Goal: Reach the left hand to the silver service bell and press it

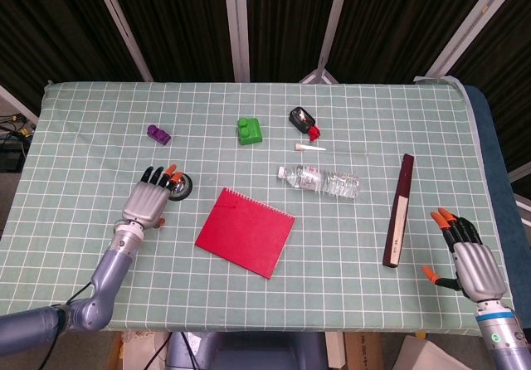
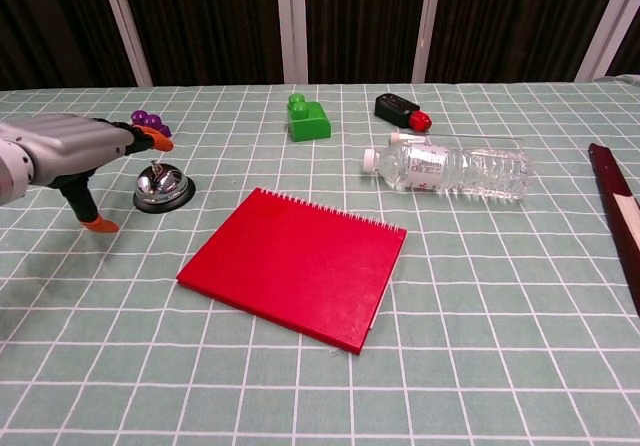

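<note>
The silver service bell [image 1: 180, 187] [image 2: 164, 188] on a black base sits left of centre on the checked cloth. My left hand [image 1: 149, 201] [image 2: 72, 148] hovers over its left side, fingers stretched forward, with the orange fingertips [image 1: 170, 172] reaching above the bell's dome. In the chest view the fingertips [image 2: 160, 144] are a little above the dome, and its thumb points down to the cloth; it holds nothing. My right hand [image 1: 466, 255] hovers open at the table's right front corner, seen only in the head view.
A red notebook [image 1: 246, 231] lies right of the bell. A purple block [image 1: 158, 133], a green block [image 1: 250, 130], a black and red item [image 1: 304, 121], a water bottle [image 1: 319, 180] and a dark wooden bar [image 1: 399, 211] lie further off.
</note>
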### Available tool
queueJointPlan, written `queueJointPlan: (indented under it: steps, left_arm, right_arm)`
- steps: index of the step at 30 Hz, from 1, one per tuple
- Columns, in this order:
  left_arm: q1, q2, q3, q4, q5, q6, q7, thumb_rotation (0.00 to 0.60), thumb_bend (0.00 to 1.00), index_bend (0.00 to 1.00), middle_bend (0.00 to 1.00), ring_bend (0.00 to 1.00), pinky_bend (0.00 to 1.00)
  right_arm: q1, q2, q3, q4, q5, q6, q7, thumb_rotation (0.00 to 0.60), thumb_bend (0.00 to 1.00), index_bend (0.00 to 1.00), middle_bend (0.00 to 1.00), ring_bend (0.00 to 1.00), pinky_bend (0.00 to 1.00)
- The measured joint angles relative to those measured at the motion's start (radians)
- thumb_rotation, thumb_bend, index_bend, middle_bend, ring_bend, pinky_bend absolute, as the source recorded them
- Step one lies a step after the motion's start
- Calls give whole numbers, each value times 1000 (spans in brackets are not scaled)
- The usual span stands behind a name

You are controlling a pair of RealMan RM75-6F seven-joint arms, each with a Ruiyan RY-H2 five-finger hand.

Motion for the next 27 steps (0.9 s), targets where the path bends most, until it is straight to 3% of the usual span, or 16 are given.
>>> queueJointPlan:
  steps: [16,22,27]
  left_arm:
    - [-38,-72,73,112,-73,-18,-2,600,280,0,0,0,0]
    - [-44,-63,65,99,-53,11,-24,600,279,0,0,0,0]
    - [-52,-38,30,52,-17,49,-61,600,279,0,0,0,0]
  right_arm:
    - [-1,-1,2,-2,1,3,4,600,288,0,0,0,0]
    - [-2,-2,2,-1,-2,7,6,600,288,0,0,0,0]
    - [-2,-2,2,0,-3,8,6,600,288,0,0,0,0]
